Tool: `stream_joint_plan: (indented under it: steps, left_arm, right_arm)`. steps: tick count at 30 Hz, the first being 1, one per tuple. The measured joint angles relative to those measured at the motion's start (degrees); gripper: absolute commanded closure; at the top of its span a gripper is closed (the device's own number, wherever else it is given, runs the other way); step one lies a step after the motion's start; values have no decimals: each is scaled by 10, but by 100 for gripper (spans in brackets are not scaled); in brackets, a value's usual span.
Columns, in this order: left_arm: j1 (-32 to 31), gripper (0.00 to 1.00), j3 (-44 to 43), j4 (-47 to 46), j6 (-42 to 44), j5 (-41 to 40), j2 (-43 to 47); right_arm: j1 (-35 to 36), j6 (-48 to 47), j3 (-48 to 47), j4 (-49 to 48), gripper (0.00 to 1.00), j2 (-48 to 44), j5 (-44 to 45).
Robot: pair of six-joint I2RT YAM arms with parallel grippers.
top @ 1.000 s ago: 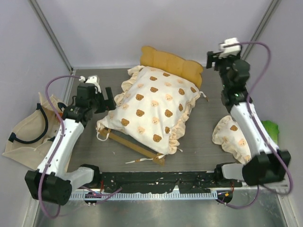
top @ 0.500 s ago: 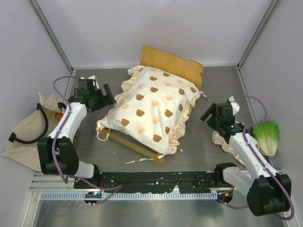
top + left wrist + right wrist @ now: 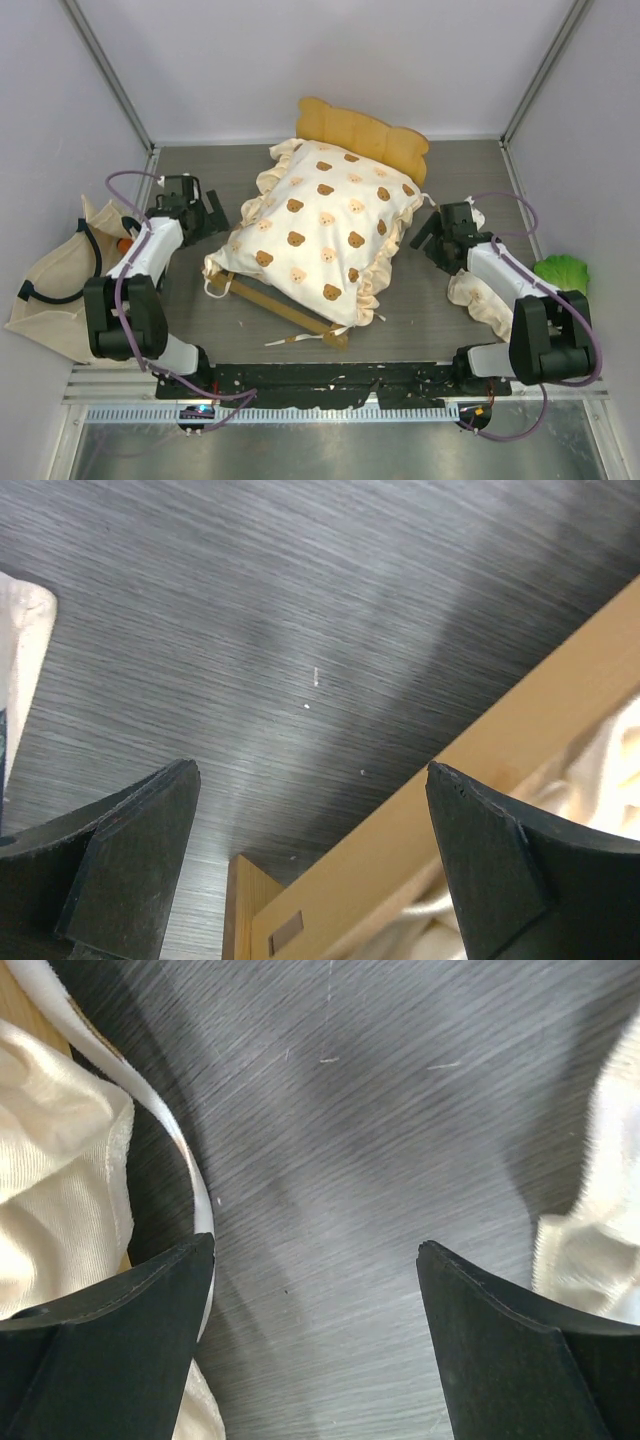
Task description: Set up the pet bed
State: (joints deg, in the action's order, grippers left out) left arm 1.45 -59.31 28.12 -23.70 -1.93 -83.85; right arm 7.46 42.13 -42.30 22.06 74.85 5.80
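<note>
- The pet bed (image 3: 285, 310) lies mid-bench, askew, with its scalloped headboard (image 3: 362, 135) toward 1 o'clock and its foot rail toward 7 o'clock.
- A bear-print cushion (image 3: 325, 230) covers the frame, so only the headboard, the foot rail and a few tie strings show.
- The left hand (image 3: 205, 215) is at 9 o'clock of the bed, low over the bench (image 3: 450, 170), its fingers spread wide with nothing between them.
- Its wrist view shows only bare bench between the fingers, a wooden rail (image 3: 520, 730) crossing at 4 o'clock, and cream cloth cut off at the corner.
- The right hand (image 3: 432, 240) is at 3 o'clock of the bed, also spread and empty.
- In its wrist view a white ribbon (image 3: 190, 1175) curves beside the left finger.
- A small bear-print pillow (image 3: 480, 300) at 4 o'clock is partly hidden under the right arm.
- A green lettuce toy (image 3: 562, 272) at the 3 o'clock edge is half covered by cable and arm.
- A beige tote bag (image 3: 55, 285) at 9 o'clock lies partly behind the left arm.
</note>
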Motion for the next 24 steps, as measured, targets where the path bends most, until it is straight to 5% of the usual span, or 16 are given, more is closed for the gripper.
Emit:
stream_joint_plan:
  steps: [8,24]
  left_arm:
    - [0,0,18,-16,-17,28,-32]
    - [-89,0,163,-88,-93,52,90]
  right_arm:
    - [17,-10,-69,-15,12,100,-25]
    - [-5,-94,-329,32,12,308,-1]
